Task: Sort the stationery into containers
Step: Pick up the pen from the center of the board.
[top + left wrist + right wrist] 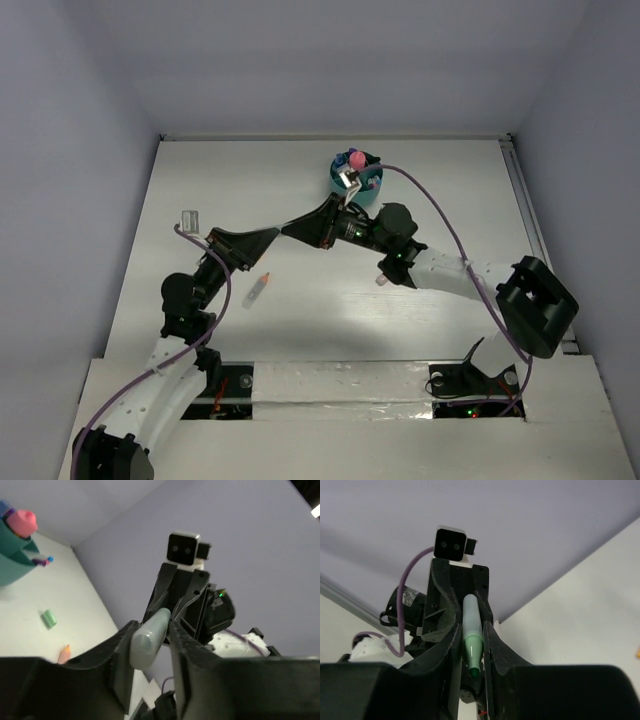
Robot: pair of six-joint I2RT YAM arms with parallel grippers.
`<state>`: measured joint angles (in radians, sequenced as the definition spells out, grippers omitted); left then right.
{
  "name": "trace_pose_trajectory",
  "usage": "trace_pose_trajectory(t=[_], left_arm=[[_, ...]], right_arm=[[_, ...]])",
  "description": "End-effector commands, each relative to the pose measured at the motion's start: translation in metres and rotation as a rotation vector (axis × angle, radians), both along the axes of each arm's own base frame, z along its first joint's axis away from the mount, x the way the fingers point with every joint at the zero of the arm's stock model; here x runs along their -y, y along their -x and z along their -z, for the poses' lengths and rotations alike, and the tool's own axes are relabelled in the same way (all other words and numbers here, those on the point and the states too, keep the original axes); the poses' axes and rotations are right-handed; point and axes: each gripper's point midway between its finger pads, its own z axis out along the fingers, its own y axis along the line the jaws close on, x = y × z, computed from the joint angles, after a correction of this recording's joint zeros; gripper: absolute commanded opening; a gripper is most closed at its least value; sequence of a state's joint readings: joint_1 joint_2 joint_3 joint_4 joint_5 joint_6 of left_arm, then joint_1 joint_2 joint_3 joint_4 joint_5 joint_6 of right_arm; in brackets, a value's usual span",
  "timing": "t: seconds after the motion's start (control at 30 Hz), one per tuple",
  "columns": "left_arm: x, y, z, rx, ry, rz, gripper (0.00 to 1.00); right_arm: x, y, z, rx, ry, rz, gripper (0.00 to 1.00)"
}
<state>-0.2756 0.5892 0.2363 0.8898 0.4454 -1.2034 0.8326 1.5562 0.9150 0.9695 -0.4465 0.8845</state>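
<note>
Both grippers meet in mid-air over the table's middle, the right shut on one end of a green highlighter, the left opening around the other. My left gripper (274, 233) (150, 642) is letting go of its pale blunt end (148, 636). My right gripper (293, 228) (472, 647) grips the uncapped tip end (472, 630). In the top view the fingers hide the highlighter. The round teal organiser (372, 190) stands at the far middle with pink and purple items in it, and also shows in the left wrist view (10, 562).
A small clear item with an orange end (258, 290) lies left of centre. The left arm's wrist camera shows far left. A small pale cap (381, 282) lies under the right arm. A green cap (48, 618) lies on the table.
</note>
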Motion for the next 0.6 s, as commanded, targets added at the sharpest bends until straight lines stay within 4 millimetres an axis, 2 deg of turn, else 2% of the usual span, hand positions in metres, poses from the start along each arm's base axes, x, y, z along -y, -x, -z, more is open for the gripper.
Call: trace_pose_trajectory(t=[0.0,0.03,0.1,0.13,0.17,0.2,0.23,0.27,0.37,0.5,0.57], left_arm=[[0.011,0.018,-0.009,0.092,-0.076,0.068,0.30],[0.014,0.020,-0.006,0.099,-0.123,0.085,0.39],[0.016,0.026,-0.004,0.109,-0.163,0.102,0.42],[0.017,0.029,-0.005,0.118,-0.181,0.115,0.46],[0.020,0.032,0.004,0.106,-0.222,0.141,0.48],[0.020,0.036,0.000,0.120,-0.241,0.143,0.50],[0.022,0.038,0.011,0.080,-0.274,0.166,0.53],[0.023,0.039,0.014,0.091,-0.301,0.173,0.54],[0.027,0.049,0.020,0.089,-0.333,0.235,0.56],[0.036,0.047,0.037,0.064,-0.418,0.317,0.61],[0.039,0.051,0.045,0.057,-0.441,0.370,0.62]], right_arm=[[0.009,-0.007,-0.018,0.068,0.059,0.063,0.00],[0.019,-0.019,-0.005,0.048,0.132,0.084,0.00],[0.035,-0.015,-0.007,0.062,0.179,0.041,0.00],[0.041,-0.014,0.006,0.036,0.250,0.000,0.00],[0.054,-0.021,0.010,0.024,0.284,-0.009,0.00],[0.060,-0.011,0.012,0.063,0.311,-0.072,0.00],[0.066,-0.007,0.021,0.029,0.367,-0.118,0.00],[0.074,-0.010,0.025,0.016,0.394,-0.128,0.00],[0.082,0.006,0.032,0.025,0.430,-0.236,0.00],[0.087,0.032,0.034,0.010,0.395,-0.425,0.00],[0.088,0.035,0.039,-0.017,0.395,-0.451,0.00]])
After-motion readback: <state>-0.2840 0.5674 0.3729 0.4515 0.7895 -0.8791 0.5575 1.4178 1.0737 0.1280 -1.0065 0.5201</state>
